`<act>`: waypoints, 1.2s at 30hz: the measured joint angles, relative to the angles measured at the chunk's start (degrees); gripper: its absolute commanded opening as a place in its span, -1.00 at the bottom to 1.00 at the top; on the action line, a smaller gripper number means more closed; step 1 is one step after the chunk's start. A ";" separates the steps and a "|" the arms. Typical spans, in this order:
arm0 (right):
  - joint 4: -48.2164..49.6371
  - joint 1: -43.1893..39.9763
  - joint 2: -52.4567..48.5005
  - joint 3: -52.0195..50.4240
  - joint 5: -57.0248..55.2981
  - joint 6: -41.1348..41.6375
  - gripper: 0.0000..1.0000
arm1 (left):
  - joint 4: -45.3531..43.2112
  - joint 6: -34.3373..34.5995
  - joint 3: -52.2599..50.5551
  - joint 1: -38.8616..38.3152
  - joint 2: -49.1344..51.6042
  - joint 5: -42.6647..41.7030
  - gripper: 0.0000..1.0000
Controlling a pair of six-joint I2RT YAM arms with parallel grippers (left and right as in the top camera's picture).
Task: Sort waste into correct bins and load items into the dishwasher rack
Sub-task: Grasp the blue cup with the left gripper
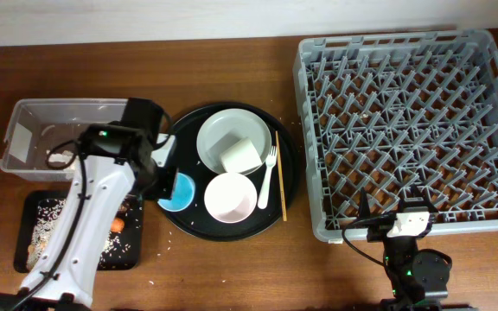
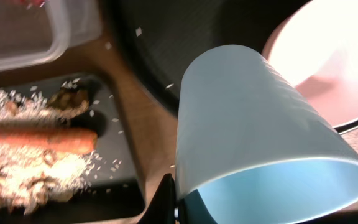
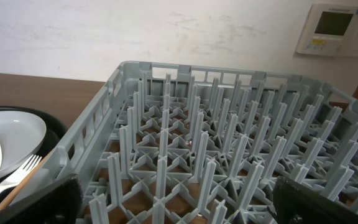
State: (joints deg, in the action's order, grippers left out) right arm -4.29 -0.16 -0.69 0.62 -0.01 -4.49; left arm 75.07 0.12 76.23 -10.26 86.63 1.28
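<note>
Overhead shows carrot and rice scraps in the shallow black tray.

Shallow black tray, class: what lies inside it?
An orange carrot, beige rice-like scraps and a small brown lump lie in the black tray. From overhead, the left arm covers its middle strip.

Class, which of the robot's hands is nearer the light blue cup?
Left. The left hand grips the light blue cup; the right hand sits open at the near edge of the dishwasher rack, well away.
</note>
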 measured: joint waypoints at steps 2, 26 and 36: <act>0.00 0.00 0.00 0.00 0.00 0.00 0.97 | 0.39 0.00 0.02 1.84 0.94 0.07 -0.99; 0.00 0.00 0.00 0.00 0.00 0.02 0.97 | -9.62 0.74 0.09 1.77 12.48 -0.68 0.98; 0.00 0.00 0.00 0.00 0.00 0.02 0.98 | -11.87 1.79 0.07 1.77 12.48 -0.68 -0.26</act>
State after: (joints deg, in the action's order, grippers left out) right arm -4.29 -0.16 -0.69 0.62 -0.01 -4.47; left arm 63.20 1.91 76.29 -8.49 99.11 0.60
